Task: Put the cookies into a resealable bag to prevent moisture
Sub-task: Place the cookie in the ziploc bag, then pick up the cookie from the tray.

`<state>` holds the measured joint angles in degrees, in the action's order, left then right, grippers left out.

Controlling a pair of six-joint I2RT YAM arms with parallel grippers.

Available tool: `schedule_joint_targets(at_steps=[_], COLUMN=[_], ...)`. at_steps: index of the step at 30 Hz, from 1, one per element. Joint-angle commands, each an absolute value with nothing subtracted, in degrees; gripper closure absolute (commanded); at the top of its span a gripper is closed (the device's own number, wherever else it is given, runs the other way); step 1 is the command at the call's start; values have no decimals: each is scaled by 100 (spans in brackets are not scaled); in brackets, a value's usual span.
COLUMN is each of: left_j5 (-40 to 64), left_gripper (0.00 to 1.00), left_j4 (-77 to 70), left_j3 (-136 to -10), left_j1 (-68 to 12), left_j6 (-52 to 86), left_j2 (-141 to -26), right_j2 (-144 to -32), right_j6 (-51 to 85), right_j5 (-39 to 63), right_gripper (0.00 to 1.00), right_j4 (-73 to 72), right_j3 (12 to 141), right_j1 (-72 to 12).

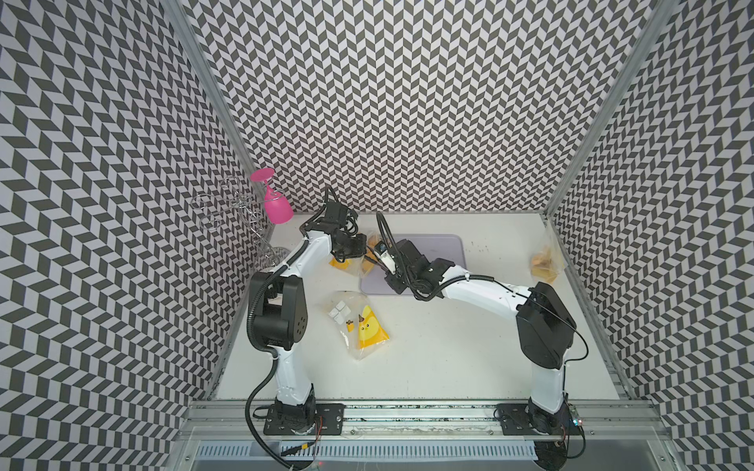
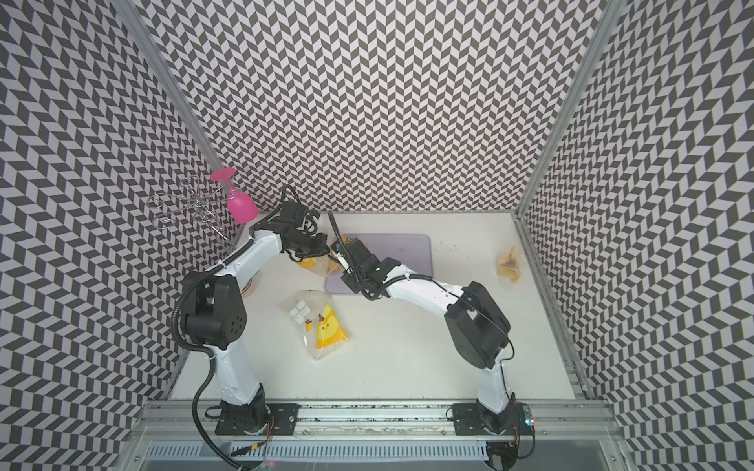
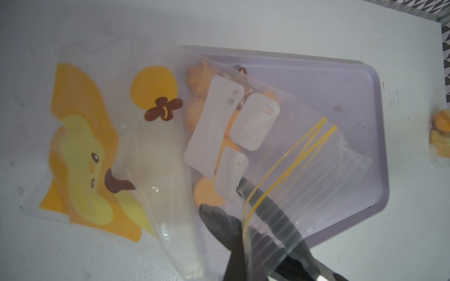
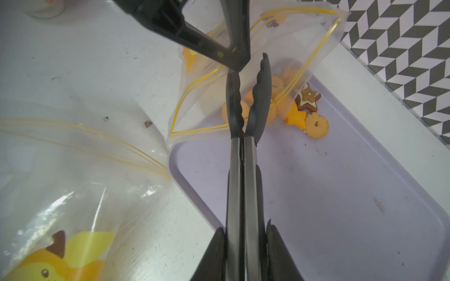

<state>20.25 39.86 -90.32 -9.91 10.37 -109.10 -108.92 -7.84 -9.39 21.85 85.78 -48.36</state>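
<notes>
We found left pincer clamped on bag rim, right pincer clamped on tongs, cookies at tray corner.

I see two matching arms: white link shells on the left arm and right arm, bulky black joint housings, and black corrugated cable looping alongside. The left end effector and right end effector are matte black. Black base plates with screws sit low in my frame.
</notes>
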Motion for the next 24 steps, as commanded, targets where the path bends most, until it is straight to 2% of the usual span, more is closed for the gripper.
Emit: schedule_joint_targets(at_steps=[1, 8, 14, 17, 24], left_j5=[1869, 1688, 1525, 1463, 1592], left_gripper=[100, 100, 100, 100, 100], left_j4=[3995, 3999, 4002, 3909, 3748], left_j3=[-9044, -9029, -9018, -8962, -8859], left_j1=[-911, -819, -726, -657, -532], left_j6=[1098, 1210, 1299, 1371, 1430], left_j2=[-10763, -10749, -10704, -10592, -10450], right_j2=[-10079, -9006, -8272, -8511, -9846], right_j6=[-623, -132, 281, 378, 325], right_j5=[-901, -766, -473, -388, -346], right_gripper=[75, 75, 72, 72, 72], right_j4=[1676, 1286, 404, 342, 950], right_j3=[8269, 7081, 5831, 5705, 6679], right_j1=[-4926, -4972, -4970, -4968, -4975])
